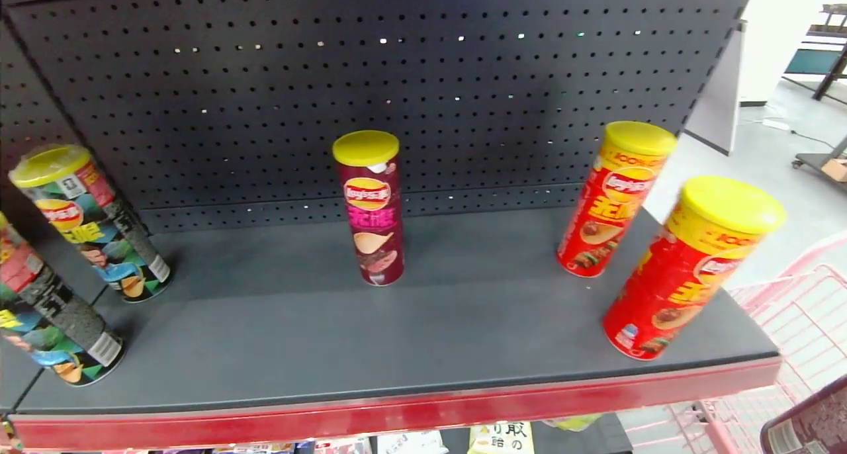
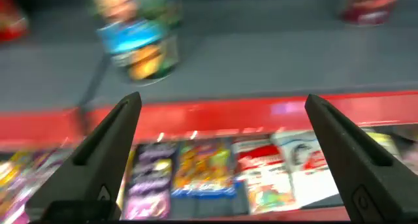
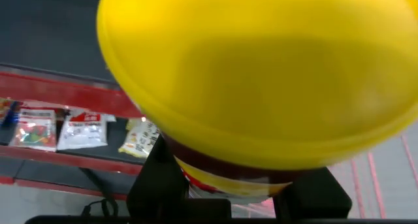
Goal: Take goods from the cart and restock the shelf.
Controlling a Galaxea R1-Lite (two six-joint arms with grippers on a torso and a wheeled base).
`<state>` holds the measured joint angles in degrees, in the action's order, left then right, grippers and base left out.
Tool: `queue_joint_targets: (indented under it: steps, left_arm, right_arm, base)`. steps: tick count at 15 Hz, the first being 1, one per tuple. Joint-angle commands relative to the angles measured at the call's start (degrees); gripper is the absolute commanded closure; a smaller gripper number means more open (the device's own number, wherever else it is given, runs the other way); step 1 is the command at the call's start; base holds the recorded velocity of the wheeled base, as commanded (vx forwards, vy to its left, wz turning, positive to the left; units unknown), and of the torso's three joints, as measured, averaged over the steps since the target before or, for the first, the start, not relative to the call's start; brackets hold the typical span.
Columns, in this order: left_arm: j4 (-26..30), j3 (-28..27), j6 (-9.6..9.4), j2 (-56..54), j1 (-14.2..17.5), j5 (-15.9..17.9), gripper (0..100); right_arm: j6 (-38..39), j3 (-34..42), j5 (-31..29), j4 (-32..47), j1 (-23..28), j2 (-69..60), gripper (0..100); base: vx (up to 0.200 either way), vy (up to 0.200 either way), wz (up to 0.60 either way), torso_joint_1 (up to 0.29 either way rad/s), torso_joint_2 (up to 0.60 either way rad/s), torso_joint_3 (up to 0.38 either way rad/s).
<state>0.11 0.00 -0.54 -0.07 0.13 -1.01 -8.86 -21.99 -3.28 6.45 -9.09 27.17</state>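
Grey shelf (image 1: 278, 328) holds 5 yellow-lidded cans (image 1: 374, 216) (2 green, 1 maroon, 2 red); right gripper (image 3: 232, 185) clamps a 6th can (image 3: 261, 74), left gripper (image 2: 222, 152) gapes wide.

Yellow-lidded can (image 3: 261, 74), apparently maroon.

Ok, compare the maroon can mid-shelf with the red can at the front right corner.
Colour: the maroon can is dark purple-red, the front red can bright red. Place: the maroon can stands mid-shelf, set back; the front red can at the shelf's front right corner. Neighbours: the maroon can stands alone; the front red can has another red can behind. Both are tall yellow-lidded tubes.
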Motion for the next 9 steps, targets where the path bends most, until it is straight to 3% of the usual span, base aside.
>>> queue_joint_targets:
  steps: [1,9]
  left_arm:
    - [0.0,0.0,0.01,0.1,0.0,0.0,0]
    - [0.0,0.0,0.01,0.1,0.0,0.0,0]
  right_arm:
    - [0.0,0.0,0.1,-0.1,0.0,0.1,100]
    - [1.1,2.1,-0.5,0.0,0.0,-6.1,100]
  base:
    - [0.000,0.000,0.00,0.000,0.00,0.000]
    - [0.000,0.000,0.00,0.000,0.00,0.000]
